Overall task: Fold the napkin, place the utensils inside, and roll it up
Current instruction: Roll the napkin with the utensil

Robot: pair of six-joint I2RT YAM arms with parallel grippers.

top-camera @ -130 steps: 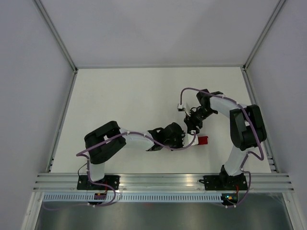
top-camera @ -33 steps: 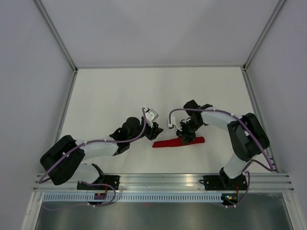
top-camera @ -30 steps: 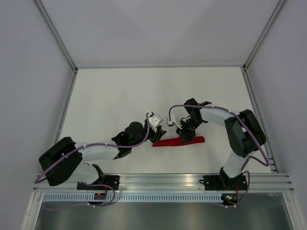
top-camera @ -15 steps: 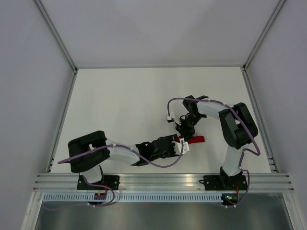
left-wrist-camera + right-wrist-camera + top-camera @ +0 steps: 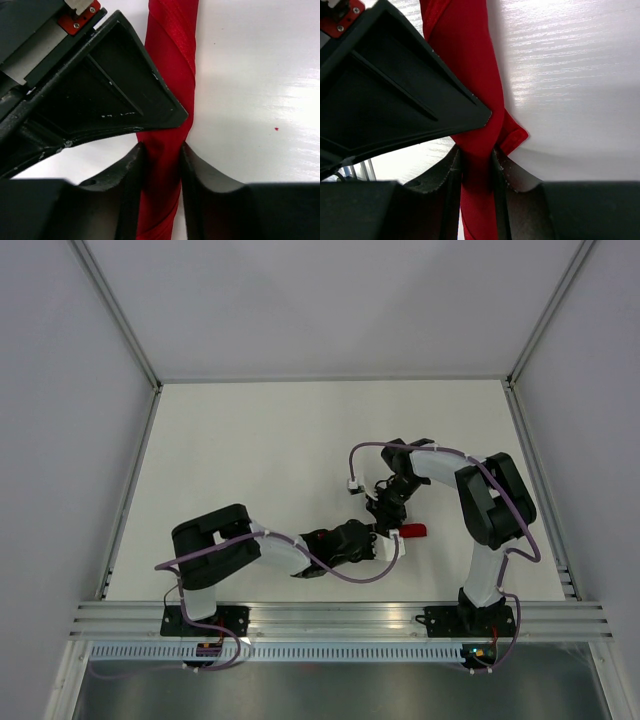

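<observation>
While I watch from overhead, the napkin (image 5: 414, 531) lies as a tight red roll on the white worktop (image 5: 250, 460), right of centre and toward the near edge. Only its right end shows clear of the arms. My left end effector (image 5: 383, 546) reaches in from the left, and my right end effector (image 5: 386, 514) comes down from the far side. The two sit just beside each other over the roll.

On the left wrist camera, the left end effector (image 5: 160, 165) is narrowed onto the napkin (image 5: 172, 55), a pad pressed against each side of the cloth. On the right wrist camera, the right end effector (image 5: 479, 165) pinches the napkin (image 5: 465, 60) the same way, and a loose corner of cloth sticks out beside one pad. I cannot tell what the roll holds, because the wrapped cloth covers it.
</observation>
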